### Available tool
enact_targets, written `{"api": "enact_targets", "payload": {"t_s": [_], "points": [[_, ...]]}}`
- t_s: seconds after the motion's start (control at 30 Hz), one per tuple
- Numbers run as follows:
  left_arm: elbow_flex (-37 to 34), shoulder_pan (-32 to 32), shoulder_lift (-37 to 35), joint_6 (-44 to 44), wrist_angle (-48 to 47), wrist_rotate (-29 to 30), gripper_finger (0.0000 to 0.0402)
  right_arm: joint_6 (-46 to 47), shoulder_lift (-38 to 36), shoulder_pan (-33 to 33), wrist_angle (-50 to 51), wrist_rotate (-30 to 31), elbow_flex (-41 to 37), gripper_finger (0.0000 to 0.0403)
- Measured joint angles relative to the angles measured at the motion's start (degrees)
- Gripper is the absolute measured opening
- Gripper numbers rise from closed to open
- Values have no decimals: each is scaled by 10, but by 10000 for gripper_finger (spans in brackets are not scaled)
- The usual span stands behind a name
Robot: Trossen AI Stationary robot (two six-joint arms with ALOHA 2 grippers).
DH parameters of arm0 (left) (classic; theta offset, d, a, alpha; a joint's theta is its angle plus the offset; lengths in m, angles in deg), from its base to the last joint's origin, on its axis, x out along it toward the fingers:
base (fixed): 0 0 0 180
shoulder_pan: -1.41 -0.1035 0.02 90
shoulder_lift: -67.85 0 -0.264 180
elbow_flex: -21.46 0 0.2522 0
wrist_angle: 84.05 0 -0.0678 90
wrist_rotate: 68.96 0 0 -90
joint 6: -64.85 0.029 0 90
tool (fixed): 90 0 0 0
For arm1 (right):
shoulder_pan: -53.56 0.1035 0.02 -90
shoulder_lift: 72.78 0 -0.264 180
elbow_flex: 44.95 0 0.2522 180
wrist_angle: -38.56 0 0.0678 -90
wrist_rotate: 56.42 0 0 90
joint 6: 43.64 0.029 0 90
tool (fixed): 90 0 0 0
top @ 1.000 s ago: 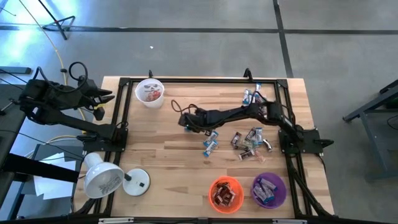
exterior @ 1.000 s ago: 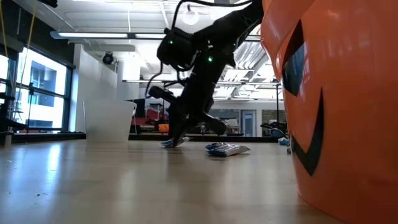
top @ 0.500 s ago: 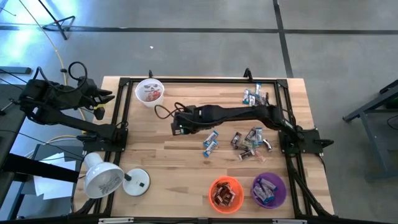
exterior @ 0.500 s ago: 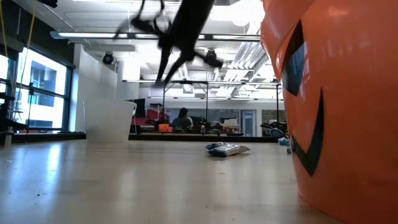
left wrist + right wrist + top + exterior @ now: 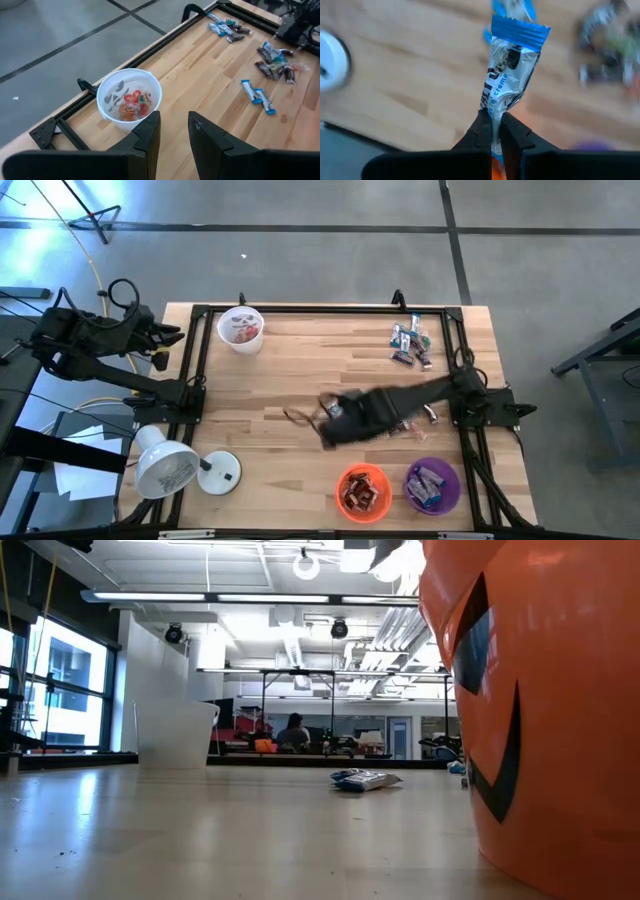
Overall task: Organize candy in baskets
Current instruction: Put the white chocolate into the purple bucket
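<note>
We find the right gripper (image 5: 492, 131) clamped on a blue-and-white candy bar (image 5: 509, 75), held above the table (image 5: 280, 380) near the orange basket (image 5: 363, 490); from overhead the arm is smeared and hides the bar. The purple basket (image 5: 432, 485) stands beside the orange one, the white basket (image 5: 129, 98) at the far corner. Loose candy (image 5: 410, 342) lies near the right edge. The left gripper (image 5: 172, 131) waits off the table's left side, fingers parted, holding nothing. At table level the orange basket blocks much of the scene.
</note>
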Motion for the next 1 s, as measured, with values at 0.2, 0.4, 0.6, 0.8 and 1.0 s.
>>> {"api": "enact_targets", "payload": {"t_s": [0.2,0.4,0.6,0.8,1.0], "points": [[0,0,3,-23,3,4,88,112,-13,89,2,-47,-9,1],[0,0,11,-44,3,8,88,226,-13,168,2,-82,-9,1],[0,0,20,-67,3,18,88,319,-13,230,1,-86,-17,1],[0,0,35,-81,5,22,88,339,-27,257,1,-138,-104,1],[0,0,55,-81,13,20,88,340,-92,264,2,-189,-257,4]]}}
